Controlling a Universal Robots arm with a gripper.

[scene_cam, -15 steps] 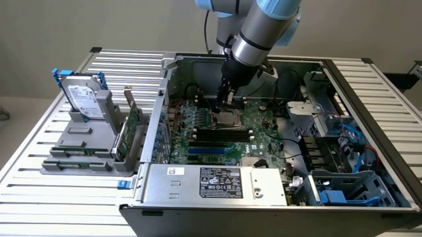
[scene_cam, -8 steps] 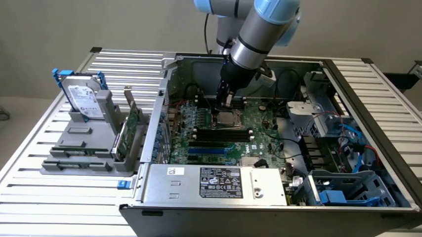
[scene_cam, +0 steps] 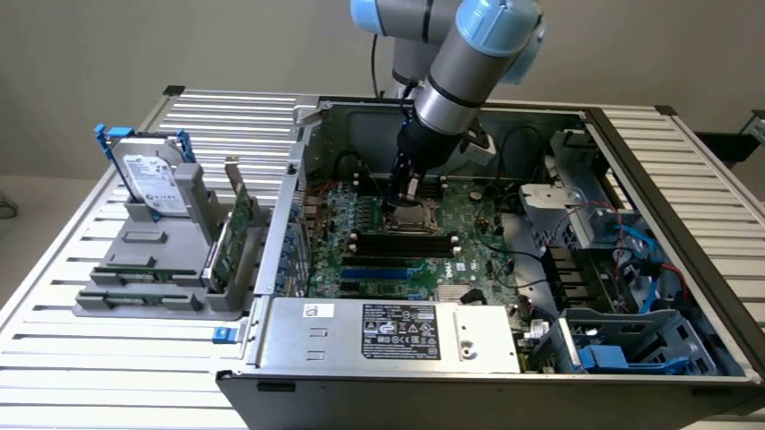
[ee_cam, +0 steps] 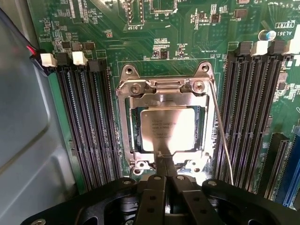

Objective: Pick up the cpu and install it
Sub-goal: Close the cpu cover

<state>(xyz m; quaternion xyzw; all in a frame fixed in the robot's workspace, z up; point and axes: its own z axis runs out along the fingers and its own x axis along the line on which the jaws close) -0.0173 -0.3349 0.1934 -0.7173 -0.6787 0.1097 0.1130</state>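
Wrist view: the cpu (ee_cam: 169, 124) lies inside the socket frame (ee_cam: 124, 108). The gripper (ee_cam: 164, 160), closed tight on nothing visible, touches its near edge. A sideways nudge could seat it crooked and bend pins.

Exterior view: the open computer case (scene_cam: 358, 394) sits on a slatted metal table (scene_cam: 107, 385), with a plain grey wall (scene_cam: 179, 36) behind.
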